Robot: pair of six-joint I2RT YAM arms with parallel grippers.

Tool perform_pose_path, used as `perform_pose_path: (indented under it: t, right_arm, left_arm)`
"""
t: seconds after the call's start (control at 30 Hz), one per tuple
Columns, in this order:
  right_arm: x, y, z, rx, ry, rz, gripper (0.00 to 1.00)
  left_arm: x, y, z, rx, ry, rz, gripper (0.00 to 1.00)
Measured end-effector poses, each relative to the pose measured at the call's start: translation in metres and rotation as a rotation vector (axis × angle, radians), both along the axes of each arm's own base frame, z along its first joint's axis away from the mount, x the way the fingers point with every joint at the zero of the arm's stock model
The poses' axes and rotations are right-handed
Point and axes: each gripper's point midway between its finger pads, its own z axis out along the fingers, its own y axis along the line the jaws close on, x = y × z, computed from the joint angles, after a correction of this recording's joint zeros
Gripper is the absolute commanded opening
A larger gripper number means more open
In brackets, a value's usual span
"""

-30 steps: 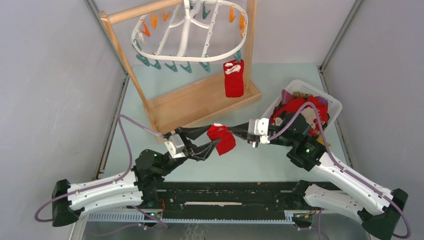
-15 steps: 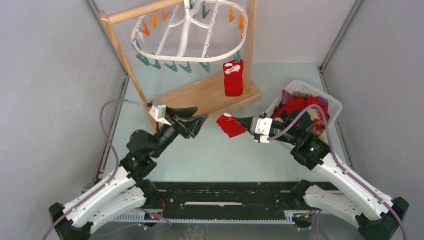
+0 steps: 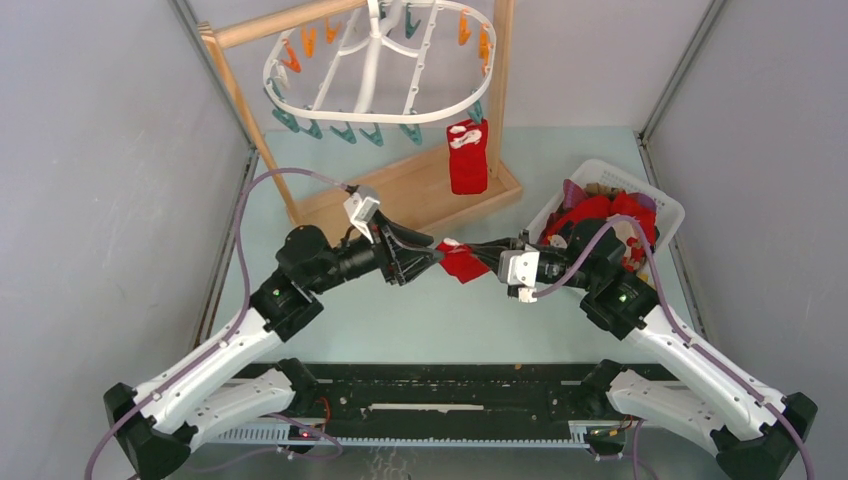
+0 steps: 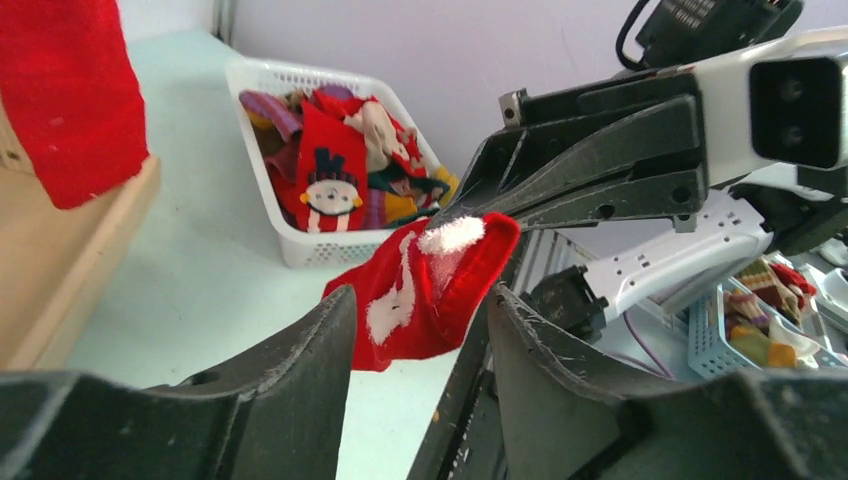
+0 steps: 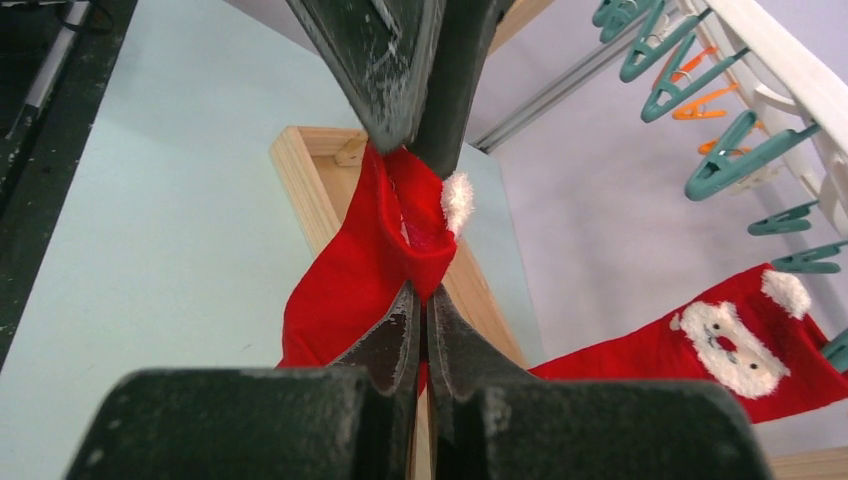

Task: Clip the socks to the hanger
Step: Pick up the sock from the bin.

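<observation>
In the top view, a clipped sock (image 3: pixel 467 158) is seen hanging at the lower right rim of the hanger (image 3: pixel 300 95) while many socks (image 3: pixel 590 212) lie in the basket (image 3: pixel 662 208) at right, so the task is judged barely begun. A red sock (image 3: pixel 462 264) is stretched at mid-frame between the left gripper (image 3: pixel 432 258) and the right gripper (image 3: pixel 484 254). In the left wrist view, the left gripper (image 4: pixel 420 295) is seen partly open astride the red sock (image 4: pixel 440 270), with no firm pinch evident. In the right wrist view, the right gripper (image 5: pixel 420 300) is shown clamped tight on the red sock (image 5: pixel 350 270), whose cuff is met by the left fingers (image 5: pixel 385 70) at top centre.
</observation>
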Motion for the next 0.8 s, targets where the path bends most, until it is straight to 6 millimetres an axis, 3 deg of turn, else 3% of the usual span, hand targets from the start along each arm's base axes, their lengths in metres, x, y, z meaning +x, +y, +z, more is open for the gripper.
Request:
perform_pose_path:
  t: [0.2, 0.43, 0.57, 0.7, 0.8]
  right_arm:
    - [-0.006, 0.002, -0.005, -0.017, 0.004, 0.024, 0.07]
    - [-0.011, 0.005, -0.005, -0.018, -0.001, 0.048, 0.07]
    - [-0.014, 0.007, -0.005, -0.020, -0.007, 0.064, 0.07]
    - [-0.015, 0.007, -0.006, -0.026, -0.005, 0.067, 0.08]
    - [-0.016, 0.007, -0.009, -0.032, 0.001, 0.069, 0.13]
  left_arm:
    - [-0.003, -0.010, -0.018, 0.052, 0.061, -0.058, 0.44]
    - [-0.006, -0.014, -0.010, 0.048, 0.067, -0.090, 0.41]
    - [-0.007, -0.017, -0.012, 0.053, 0.084, -0.105, 0.29]
    - [-0.005, -0.019, -0.019, 0.071, 0.106, -0.112, 0.01]
    - [-0.004, -0.021, -0.022, 0.082, 0.121, -0.113, 0.00]
